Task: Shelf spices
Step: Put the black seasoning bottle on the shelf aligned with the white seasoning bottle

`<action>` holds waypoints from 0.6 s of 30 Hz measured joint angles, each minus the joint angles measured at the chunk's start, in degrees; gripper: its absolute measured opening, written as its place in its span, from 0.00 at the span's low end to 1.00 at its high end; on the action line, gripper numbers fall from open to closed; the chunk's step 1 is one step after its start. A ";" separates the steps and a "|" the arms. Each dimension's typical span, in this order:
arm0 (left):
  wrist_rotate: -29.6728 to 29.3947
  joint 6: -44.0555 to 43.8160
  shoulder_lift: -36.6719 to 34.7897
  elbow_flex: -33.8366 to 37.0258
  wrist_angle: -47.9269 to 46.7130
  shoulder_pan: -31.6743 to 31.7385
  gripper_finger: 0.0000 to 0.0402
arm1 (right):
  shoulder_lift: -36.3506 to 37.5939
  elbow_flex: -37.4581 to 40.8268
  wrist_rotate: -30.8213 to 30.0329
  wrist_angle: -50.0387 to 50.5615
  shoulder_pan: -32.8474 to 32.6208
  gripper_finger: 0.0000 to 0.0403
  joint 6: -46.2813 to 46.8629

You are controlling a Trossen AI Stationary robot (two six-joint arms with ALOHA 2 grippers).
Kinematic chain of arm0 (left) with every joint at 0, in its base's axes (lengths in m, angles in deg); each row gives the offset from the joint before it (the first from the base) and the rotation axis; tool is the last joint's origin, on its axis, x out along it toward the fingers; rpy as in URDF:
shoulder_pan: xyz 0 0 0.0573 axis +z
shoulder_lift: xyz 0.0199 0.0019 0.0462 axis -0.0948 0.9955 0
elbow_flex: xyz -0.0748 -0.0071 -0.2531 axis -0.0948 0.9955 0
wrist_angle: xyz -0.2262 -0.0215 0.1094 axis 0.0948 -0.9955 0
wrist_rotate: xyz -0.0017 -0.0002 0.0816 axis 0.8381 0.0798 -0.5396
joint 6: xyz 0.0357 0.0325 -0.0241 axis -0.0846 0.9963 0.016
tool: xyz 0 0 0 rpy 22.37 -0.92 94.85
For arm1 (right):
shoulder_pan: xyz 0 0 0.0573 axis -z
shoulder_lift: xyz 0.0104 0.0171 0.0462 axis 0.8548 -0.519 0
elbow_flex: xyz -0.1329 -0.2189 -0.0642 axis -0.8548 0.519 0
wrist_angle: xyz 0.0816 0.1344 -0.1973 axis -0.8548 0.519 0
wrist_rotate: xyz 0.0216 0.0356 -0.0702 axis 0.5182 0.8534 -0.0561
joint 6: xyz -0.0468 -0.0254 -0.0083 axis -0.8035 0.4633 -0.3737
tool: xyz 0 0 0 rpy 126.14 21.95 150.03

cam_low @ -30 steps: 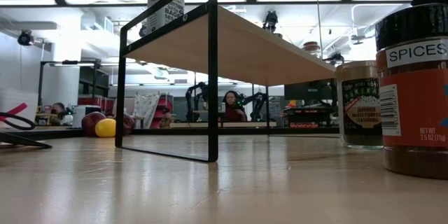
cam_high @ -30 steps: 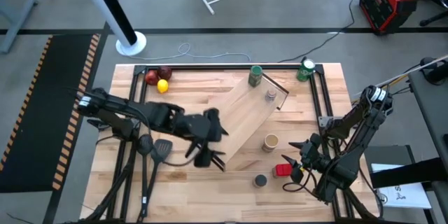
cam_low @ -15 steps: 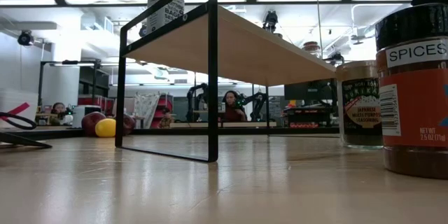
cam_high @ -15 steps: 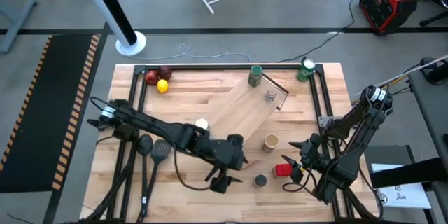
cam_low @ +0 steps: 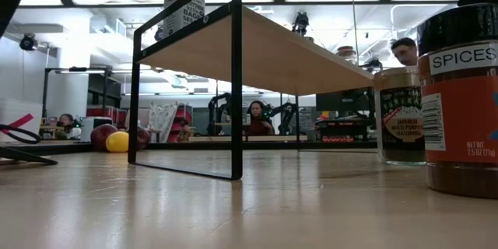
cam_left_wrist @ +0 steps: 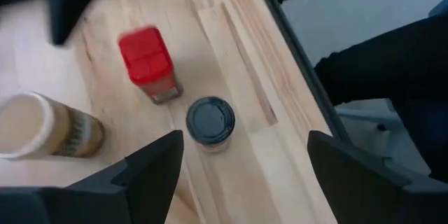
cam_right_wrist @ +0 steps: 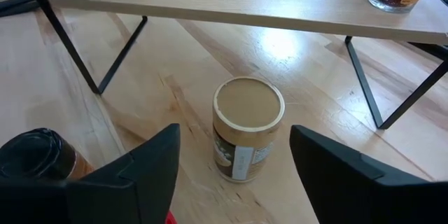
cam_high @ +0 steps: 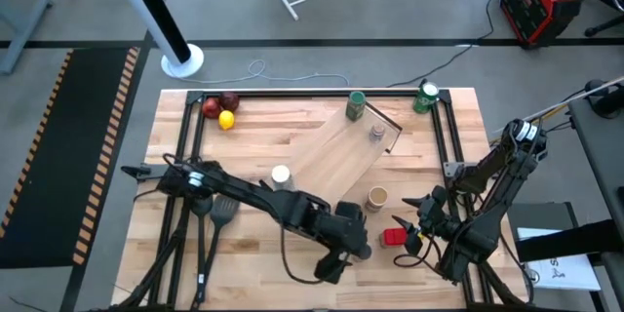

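The shelf (cam_high: pixel 343 156) stands slanted at mid-table, with a green-topped jar, a silvery-topped jar and a white-topped jar on its board. On the tabletop stand the tan-topped jar (cam_high: pixel 376 197), the red square-topped jar (cam_high: pixel 393 237) and the black-topped jar (cam_left_wrist: pixel 210 120). My left gripper (cam_left_wrist: pixel 245 175) is open and hangs above and just short of the black-topped jar. In the high view it (cam_high: pixel 359 244) partly hides that jar. My right gripper (cam_right_wrist: pixel 238 182) is open near the tan-topped jar (cam_right_wrist: pixel 248 122).
A green can with a white top (cam_high: pixel 426 96) stands at the far right corner, and red and yellow fruit (cam_high: pixel 219 109) lie at the far left. Black spatulas (cam_high: pixel 219 210) lie at the left. A black frame (cam_high: pixel 444 146) rims the table.
My left gripper has swept from left of the shelf toward the table's right and near edge and sunk a little. It now hangs over the black-topped jar, still open. The white-topped jar, covered before by the arm, now shows.
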 joint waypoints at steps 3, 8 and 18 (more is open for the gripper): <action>0.07 -0.76 1.45 1.59 0.36 0.15 0.75 | 0.00 0.00 0.03 0.00 0.00 0.63 -0.10; 0.02 -1.27 4.04 2.08 1.21 0.22 0.77 | 0.00 0.07 0.02 -0.02 0.00 0.66 -0.06; -2.84 -1.69 6.88 2.51 6.22 0.14 0.78 | 0.00 0.09 0.01 -0.21 0.00 0.64 0.07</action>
